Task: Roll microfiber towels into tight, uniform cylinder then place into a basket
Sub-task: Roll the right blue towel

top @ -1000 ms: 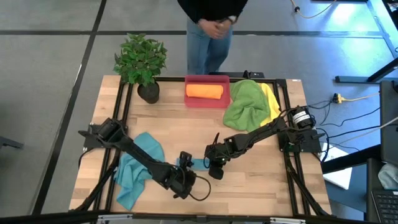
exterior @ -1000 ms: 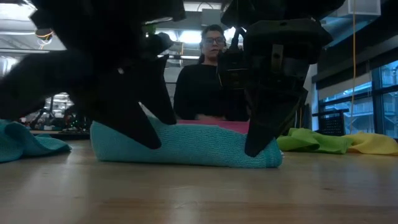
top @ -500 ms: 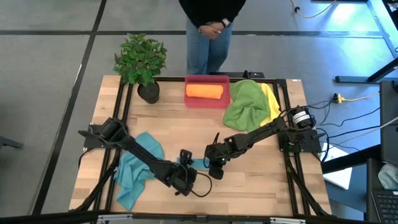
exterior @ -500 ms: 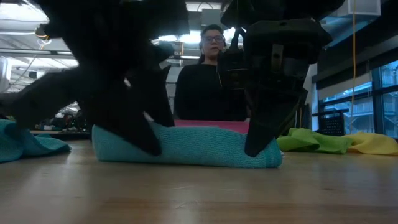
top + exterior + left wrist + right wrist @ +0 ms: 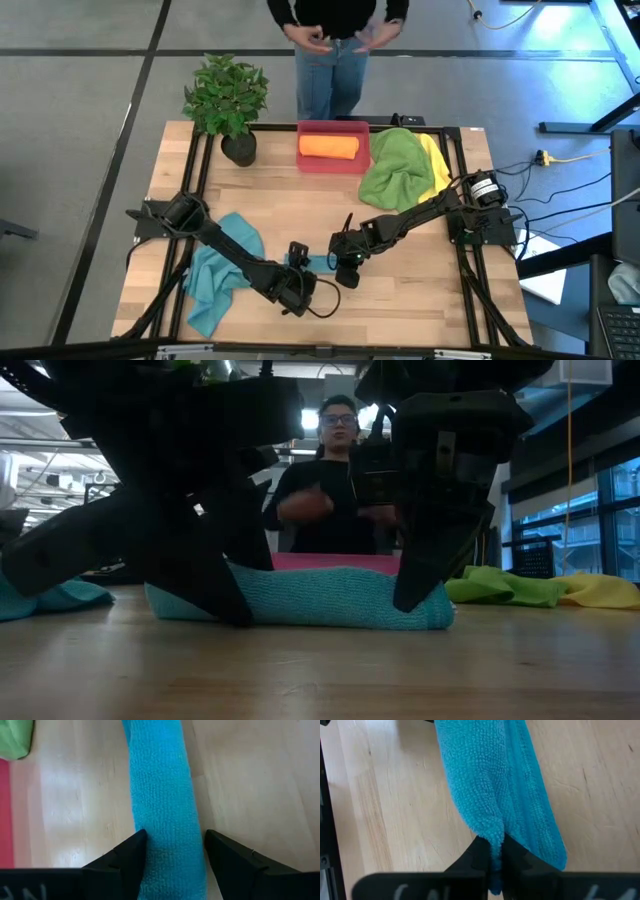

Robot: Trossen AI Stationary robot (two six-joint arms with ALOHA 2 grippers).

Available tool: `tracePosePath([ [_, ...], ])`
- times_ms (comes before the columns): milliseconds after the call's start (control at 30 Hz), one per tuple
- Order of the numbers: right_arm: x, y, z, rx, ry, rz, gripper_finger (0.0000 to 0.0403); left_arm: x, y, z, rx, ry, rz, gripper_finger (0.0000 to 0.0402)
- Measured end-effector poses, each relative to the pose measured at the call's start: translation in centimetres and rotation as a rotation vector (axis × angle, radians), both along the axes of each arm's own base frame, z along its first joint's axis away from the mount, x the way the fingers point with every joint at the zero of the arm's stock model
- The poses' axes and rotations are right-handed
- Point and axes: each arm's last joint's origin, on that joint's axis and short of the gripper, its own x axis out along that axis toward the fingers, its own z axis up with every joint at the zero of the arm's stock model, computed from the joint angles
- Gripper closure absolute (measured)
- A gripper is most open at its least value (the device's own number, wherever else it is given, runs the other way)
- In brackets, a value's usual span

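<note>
A rolled teal-blue towel (image 5: 320, 263) lies on the table near its middle front, running left to right; it also shows in the low view (image 5: 320, 598). My left gripper (image 5: 298, 268) stands at the roll's left end, its fingers on either side of it. My right gripper (image 5: 343, 268) is shut on the roll's right end. A second teal-blue towel (image 5: 218, 268) lies crumpled at the front left. The red-pink basket (image 5: 333, 160) at the far edge holds an orange roll (image 5: 329, 146). Green (image 5: 393, 168) and yellow (image 5: 436, 160) towels lie heaped beside it. My left gripper has the roll's left end (image 5: 167, 855) between its two fingers (image 5: 131, 856), which lie across the roll and stand open at its long sides. They come from above, pointing down. The roll rests on the table. My right gripper pinches a fold of cloth at the roll's right end (image 5: 492, 837) between its shut fingers, from above. How many layers it has, I cannot tell. The roll lies on the table.
A potted plant (image 5: 228, 100) stands at the far left corner. A person (image 5: 335, 40) stands beyond the far edge, behind the basket. Bare wood lies at the front right (image 5: 420, 290).
My left gripper has sunk a little over the roll's left end, its near finger now down beside the roll on the table. The roll and my right gripper have stayed in place. The person has moved both hands.
</note>
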Motion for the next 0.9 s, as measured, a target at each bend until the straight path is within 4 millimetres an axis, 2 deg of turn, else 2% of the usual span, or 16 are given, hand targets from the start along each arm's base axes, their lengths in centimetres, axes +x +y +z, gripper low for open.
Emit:
tracePosePath([
  [167,0.0,0.0,0.0,-0.001,-0.002,0.003,0.0379,0.1,0.4,-0.1,-0.023,0.007,0.033,0.0249],
  [467,0.1,0.0,0.0,-0.058,-0.039,0.071,0.0378,0.4,1.4,-0.3,-0.037,0.033,0.059,0.0383],
  [633,0.2,0.2,1.1,-0.178,-0.091,0.171,0.0363,0.5,1.6,-0.3,-0.030,0.035,0.065,0.0389],
  [900,-0.4,1.0,4.9,-0.493,0.013,0.257,0.0286,0.6,1.6,-0.3,-0.040,0.025,0.074,0.0396],
])
